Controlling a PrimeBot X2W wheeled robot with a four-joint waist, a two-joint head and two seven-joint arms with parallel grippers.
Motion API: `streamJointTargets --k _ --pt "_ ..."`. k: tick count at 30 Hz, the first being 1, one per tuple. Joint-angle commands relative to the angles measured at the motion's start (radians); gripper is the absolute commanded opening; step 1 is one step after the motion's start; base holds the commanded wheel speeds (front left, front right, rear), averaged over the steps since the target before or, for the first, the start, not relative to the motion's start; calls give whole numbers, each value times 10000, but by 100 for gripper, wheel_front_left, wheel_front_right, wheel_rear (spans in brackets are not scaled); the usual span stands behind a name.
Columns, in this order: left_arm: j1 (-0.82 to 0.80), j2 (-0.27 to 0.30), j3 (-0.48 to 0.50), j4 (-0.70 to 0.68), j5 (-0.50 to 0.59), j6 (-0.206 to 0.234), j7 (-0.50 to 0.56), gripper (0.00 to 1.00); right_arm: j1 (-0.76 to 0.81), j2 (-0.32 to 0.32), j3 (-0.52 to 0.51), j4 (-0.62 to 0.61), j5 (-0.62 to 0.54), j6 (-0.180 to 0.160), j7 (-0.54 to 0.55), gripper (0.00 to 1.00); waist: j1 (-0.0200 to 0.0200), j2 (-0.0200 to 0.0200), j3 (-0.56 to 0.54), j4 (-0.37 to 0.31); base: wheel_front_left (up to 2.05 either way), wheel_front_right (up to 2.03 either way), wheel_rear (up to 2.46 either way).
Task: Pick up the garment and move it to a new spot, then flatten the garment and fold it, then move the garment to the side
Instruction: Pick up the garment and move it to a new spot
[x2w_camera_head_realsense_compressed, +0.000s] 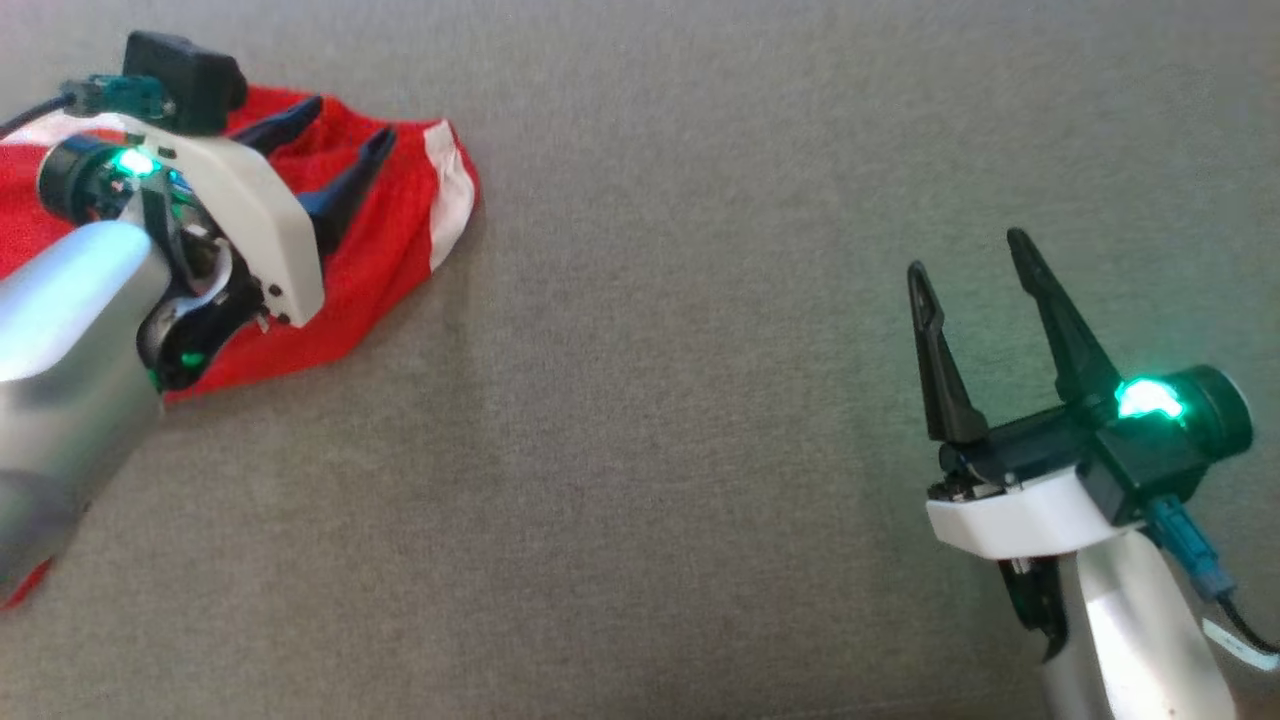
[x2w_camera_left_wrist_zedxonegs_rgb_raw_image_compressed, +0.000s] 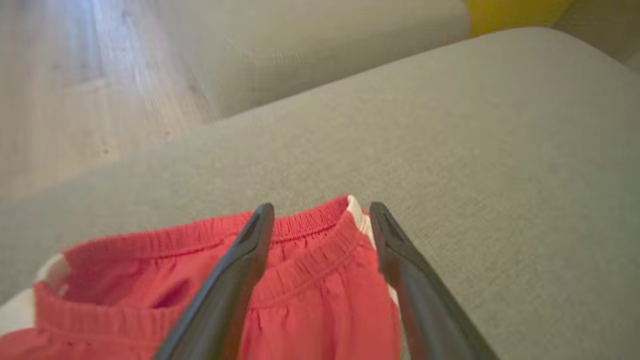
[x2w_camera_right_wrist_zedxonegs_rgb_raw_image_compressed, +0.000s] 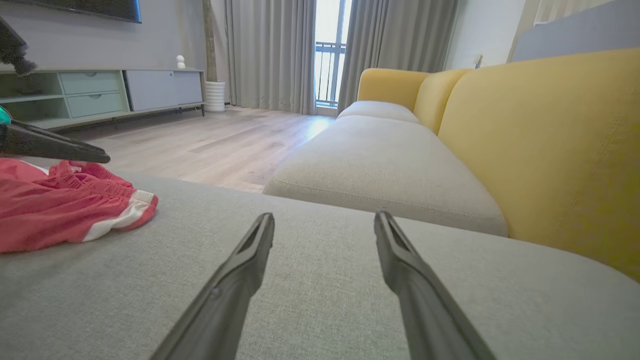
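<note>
Left gripper (x2w_camera_head_realsense_compressed: 352, 118), jaws wide and empty, hovers just above the red garment (x2w_camera_head_realsense_compressed: 390, 250).

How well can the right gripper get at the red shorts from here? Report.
Probably yes, with a sideways reach: the right gripper stands open over bare cushion, nothing lies between it and the shorts, though the open left gripper hovers over them.

The shorts (x2w_camera_head_realsense_compressed: 390, 260) lie on the cushion (x2w_camera_head_realsense_compressed: 650, 450) at ten o'clock, the left gripper (x2w_camera_head_realsense_compressed: 350, 118) above them. The right gripper (x2w_camera_head_realsense_compressed: 965, 252) sits well apart at four o'clock.
</note>
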Motion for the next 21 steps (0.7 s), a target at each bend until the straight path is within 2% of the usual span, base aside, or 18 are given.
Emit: streamJointTargets --k 1,9,10,11,12,15,21 --pt "-476 426 250 -181 -207 -53 91 100 -224 -5 210 -408 -51 -9 -23 100 -3 0 829 149 0 0 0" --pt "-670 728 -283 -680 -503 -54 819 100 -518 -5 157 -592 57 -9 -23 100 -3 0 1600 -169 0 0 0" --pt "-667 801 -318 -809 -497 -54 919 78 -537 -5 154 -592 86 -9 -23 100 -3 0 1625 -210 0 0 0" --pt "-689 879 -343 -942 -428 -54 918 34 -556 -5 152 -591 108 -9 -23 100 -3 0 1640 -248 0 0 0" --pt "-717 956 -362 -1055 -329 -54 872 0 -575 -5 144 -588 136 -9 -23 100 -3 0 1642 -288 0 0 0" --pt "-827 1106 -394 -1306 -112 -55 539 0 -616 -5 165 -534 244 -9 -23 100 -3 0 1512 -405 0 0 0" --pt "-1205 1050 -409 -1855 -373 -55 -135 0 -534 -5 252 -358 471 -9 -23 100 -3 0 789 -607 0 0 0"
